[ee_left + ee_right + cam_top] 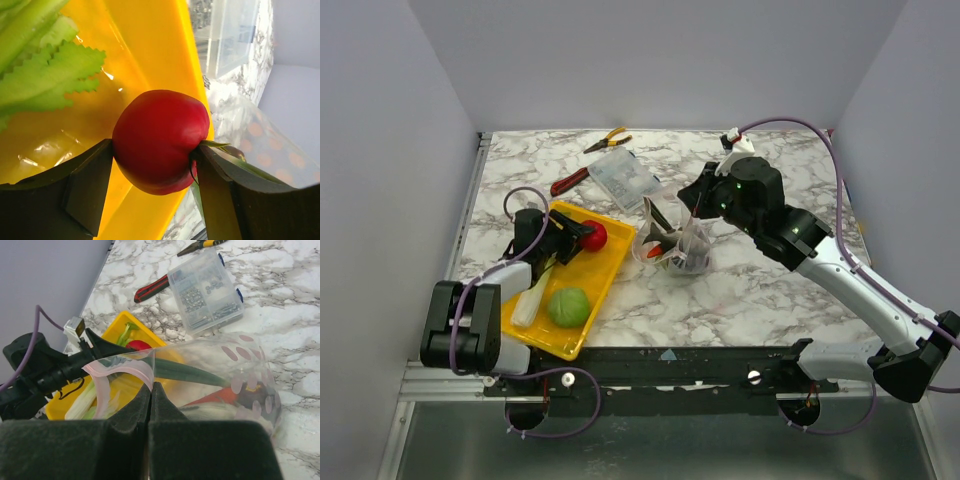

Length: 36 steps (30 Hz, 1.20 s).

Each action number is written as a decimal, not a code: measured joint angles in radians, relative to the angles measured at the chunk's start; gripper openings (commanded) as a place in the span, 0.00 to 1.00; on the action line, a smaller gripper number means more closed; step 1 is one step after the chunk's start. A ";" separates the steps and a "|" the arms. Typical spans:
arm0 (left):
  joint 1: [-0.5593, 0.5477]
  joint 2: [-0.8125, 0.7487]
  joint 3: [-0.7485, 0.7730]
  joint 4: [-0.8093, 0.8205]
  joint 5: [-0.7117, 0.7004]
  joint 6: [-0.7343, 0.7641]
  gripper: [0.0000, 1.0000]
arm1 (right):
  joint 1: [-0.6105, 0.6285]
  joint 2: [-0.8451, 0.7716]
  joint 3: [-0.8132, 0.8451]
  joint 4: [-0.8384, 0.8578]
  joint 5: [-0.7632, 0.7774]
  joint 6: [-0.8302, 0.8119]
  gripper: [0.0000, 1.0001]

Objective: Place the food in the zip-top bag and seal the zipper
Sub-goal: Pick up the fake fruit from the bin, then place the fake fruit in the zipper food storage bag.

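Zip-top bag of clear floppy plastic (682, 248) sat bunched on the white, grey-veined marble-pattern tabletop (770, 300), just right of the yellow plastic tray (588, 272), the first observer logged. The right gripper (151, 390) was closed tight on the mouth edge beside the thin pink zipper strip (125, 367), holding it up. Dark items lay inside. The left gripper (154, 150) was clamped on the round red toy tomato (593, 236) at the tray's far end; whether it touched the tray, he could not tell.

Risks, asked the second.

The mouth looked narrow and folded, the first answered, so the tomato could catch the lip and roll across the tabletop. Smooth and round, gripped at two spots only, it might squirt out. One pinch might let the film sag shut. The round green cabbage (568, 307), white-green leek (527, 305) and leafy greens (50, 75) lay in the tray, so sealing looked far off.

Surroundings, the second noted: flat tabletop; a rigid clear box of small parts (623, 178), a red-and-black tool (570, 182) and yellow-handled pliers (608, 140) on the far side; plain pale walls (650, 60) on three sides.
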<state>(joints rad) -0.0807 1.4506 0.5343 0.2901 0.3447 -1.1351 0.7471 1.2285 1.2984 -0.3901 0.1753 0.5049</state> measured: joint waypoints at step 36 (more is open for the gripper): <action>-0.354 -0.802 0.156 -0.495 -0.151 0.444 0.40 | 0.000 -0.047 -0.045 0.029 0.000 -0.007 0.01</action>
<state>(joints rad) -0.4343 0.6483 0.6903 -0.2047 0.1936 -0.6914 0.7471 1.1812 1.2530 -0.3607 0.1753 0.4976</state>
